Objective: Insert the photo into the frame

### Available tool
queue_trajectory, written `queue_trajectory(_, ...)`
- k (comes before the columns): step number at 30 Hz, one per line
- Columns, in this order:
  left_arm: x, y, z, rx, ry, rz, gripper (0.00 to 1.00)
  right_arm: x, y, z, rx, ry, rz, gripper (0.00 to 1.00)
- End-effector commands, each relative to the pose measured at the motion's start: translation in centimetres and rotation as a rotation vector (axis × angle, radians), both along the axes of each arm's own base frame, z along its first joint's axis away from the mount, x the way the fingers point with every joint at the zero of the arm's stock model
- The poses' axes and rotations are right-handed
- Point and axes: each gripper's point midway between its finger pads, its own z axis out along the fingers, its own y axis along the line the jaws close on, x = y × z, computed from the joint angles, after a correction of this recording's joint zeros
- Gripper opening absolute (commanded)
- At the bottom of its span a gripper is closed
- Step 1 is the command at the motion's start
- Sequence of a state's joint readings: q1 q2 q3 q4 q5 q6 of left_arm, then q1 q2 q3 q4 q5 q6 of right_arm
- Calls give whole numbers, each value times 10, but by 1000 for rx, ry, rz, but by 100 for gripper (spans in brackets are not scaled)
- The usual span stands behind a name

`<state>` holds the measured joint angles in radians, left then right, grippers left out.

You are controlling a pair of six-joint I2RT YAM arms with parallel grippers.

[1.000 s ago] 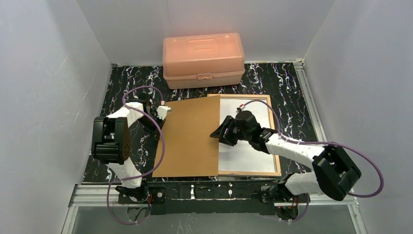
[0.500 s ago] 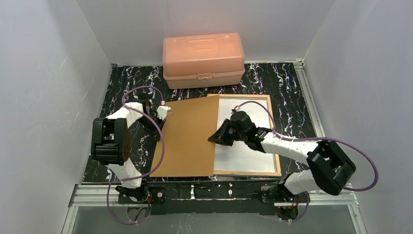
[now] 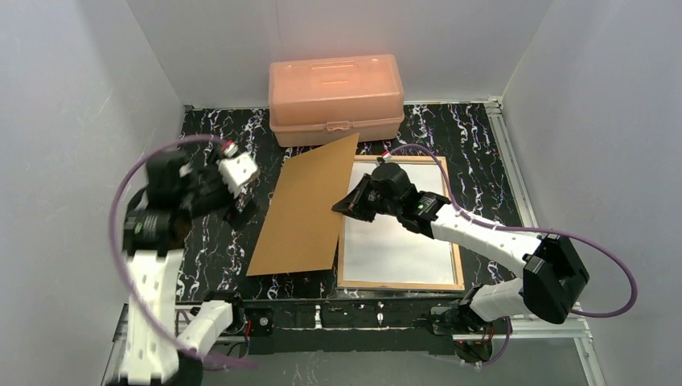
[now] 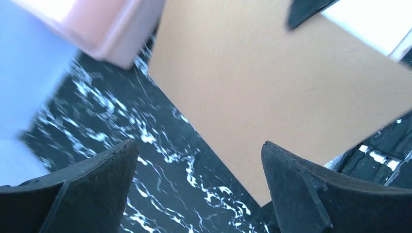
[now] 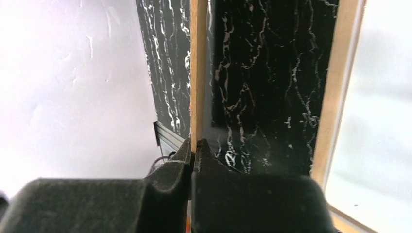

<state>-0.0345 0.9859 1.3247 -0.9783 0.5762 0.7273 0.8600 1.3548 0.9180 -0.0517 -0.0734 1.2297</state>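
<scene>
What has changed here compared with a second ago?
The right gripper, jaws shut on the backing board edge, has tilted it up and swung it left, uncovering the frame. The left gripper left the board's corner and rose, open. Frame and orange box stayed put.

A table [image 3: 474, 129] with a black top veined in white, like marble, lies under the right gripper [image 3: 344, 207] and spreads out from it on every side. Plain pale grey walls close it in. The back wall [image 3: 338, 32] stands well beyond the gripper, the left wall [image 3: 72, 121] far off to its left, and the right wall [image 3: 603, 121] far off to its right. A metal side rail [image 3: 508, 161] runs along the table's edge on the gripper's right, and a near rail [image 3: 153, 320] runs along the edge behind it. An orange plastic box [image 3: 336, 98] stands beyond the gripper, against the back wall. The light is soft and even, brightest on the box lid. Faint scuffs mark the left wall.
</scene>
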Motion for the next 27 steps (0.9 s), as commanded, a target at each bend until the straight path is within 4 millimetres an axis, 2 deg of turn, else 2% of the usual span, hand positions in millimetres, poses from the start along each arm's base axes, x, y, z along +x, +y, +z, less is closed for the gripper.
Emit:
queue_trajectory(1, -85, -20, 25, -51, -112, -178, 98, -2, 22, 86, 173, -64, -60, 1)
queue_trajectory(4, -124, -21, 18, -14, -166, -251, 99, -6, 27, 118, 240, -73, -112, 1)
queue_trajectory(6, -148, -22, 12, 8, -225, -299, 99, -7, 28, 146, 307, -92, -142, 1)
queue_trajectory(10, -166, -20, -4, 69, -321, -355, 98, -10, 31, 189, 399, -125, -174, 1)
queue_trajectory(13, -165, -15, -9, 129, -411, -355, 97, -10, 31, 209, 433, -155, -188, 1)
queue_trajectory(16, -162, -13, -9, 173, -508, -364, 95, -9, 31, 219, 461, -163, -199, 1)
queue_trajectory(20, -137, -4, 9, 243, -703, -292, 88, -15, 37, 220, 478, -142, -175, 1)
queue_trajectory(22, -131, -3, 16, 275, -782, -297, 87, -19, 40, 218, 479, -128, -167, 1)
queue_trajectory(27, -123, -1, 13, 375, -879, -340, 80, -26, 46, 226, 531, -117, -143, 1)
